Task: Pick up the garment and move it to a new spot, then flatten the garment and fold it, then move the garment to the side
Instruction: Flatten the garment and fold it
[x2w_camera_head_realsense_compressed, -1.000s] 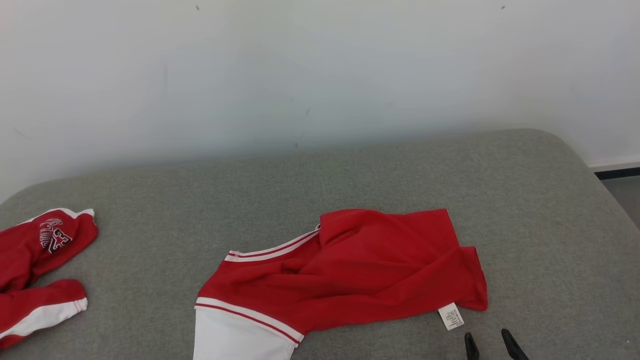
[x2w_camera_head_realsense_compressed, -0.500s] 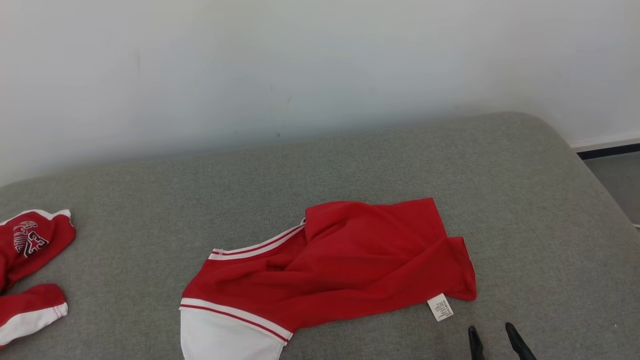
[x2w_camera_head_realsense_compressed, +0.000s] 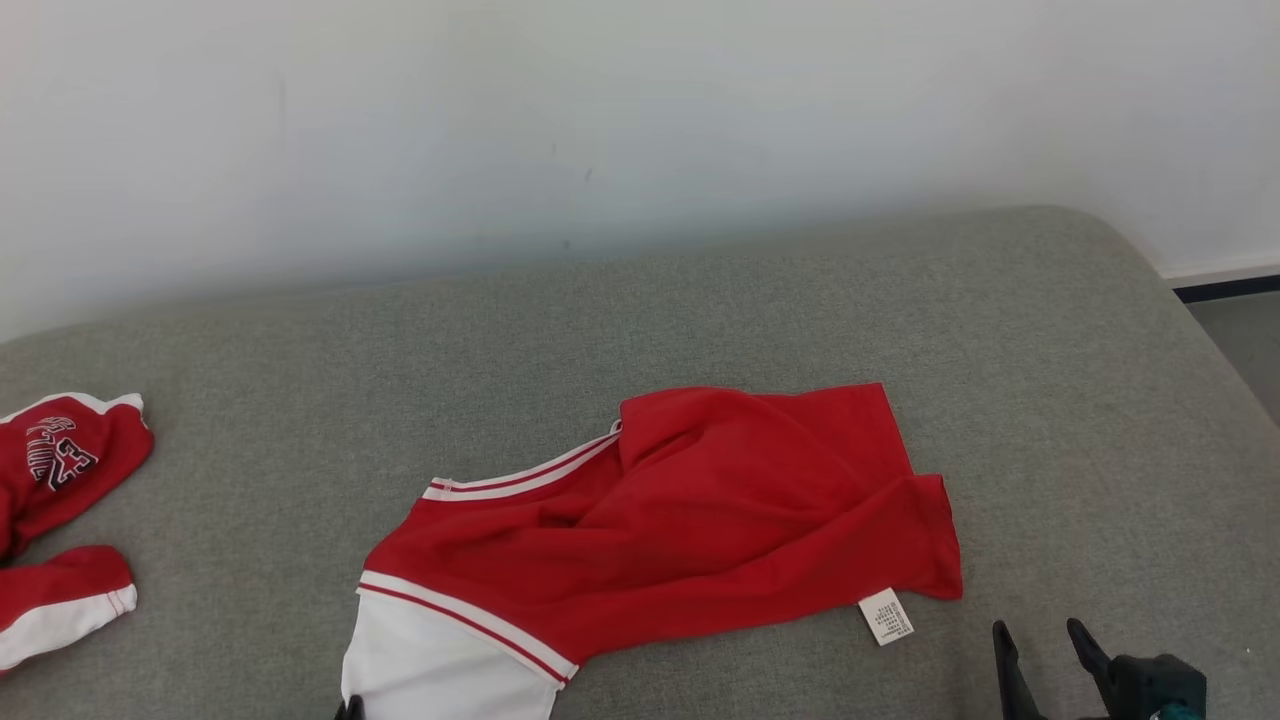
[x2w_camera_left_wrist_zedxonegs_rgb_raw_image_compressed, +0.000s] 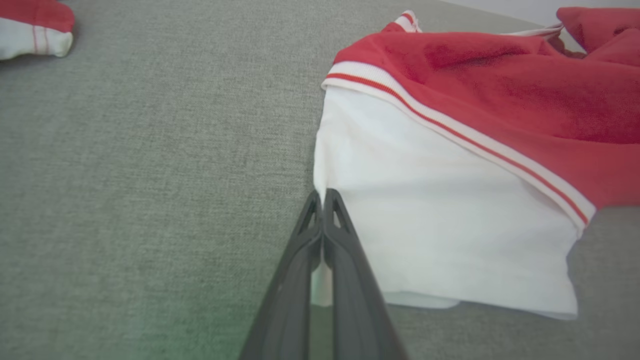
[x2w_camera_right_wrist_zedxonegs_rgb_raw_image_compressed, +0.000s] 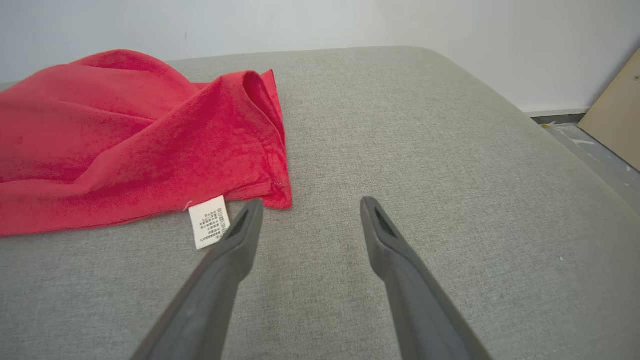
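Grey upholstered surface (x2w_camera_head_realsense_compressed: 700, 320) against white wall (x2w_camera_head_realsense_compressed: 600, 120)

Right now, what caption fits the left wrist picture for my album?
Left gripper pinches the white edge of the red-and-white garment on a grey cushion.

garment (x2w_camera_head_realsense_compressed: 680, 520): red cloth, matt, soft fleecy nap; white panel smoother knit.
care label (x2w_camera_head_realsense_compressed: 886, 616): thin white printed fabric.
cushion (x2w_camera_head_realsense_compressed: 900, 300): grey woven upholstery, coarse, matt.
right gripper (x2w_camera_right_wrist_zedxonegs_rgb_raw_image_compressed: 310, 207): dark plastic, smooth, matt.
wall (x2w_camera_head_realsense_compressed: 640, 120): painted, matt.
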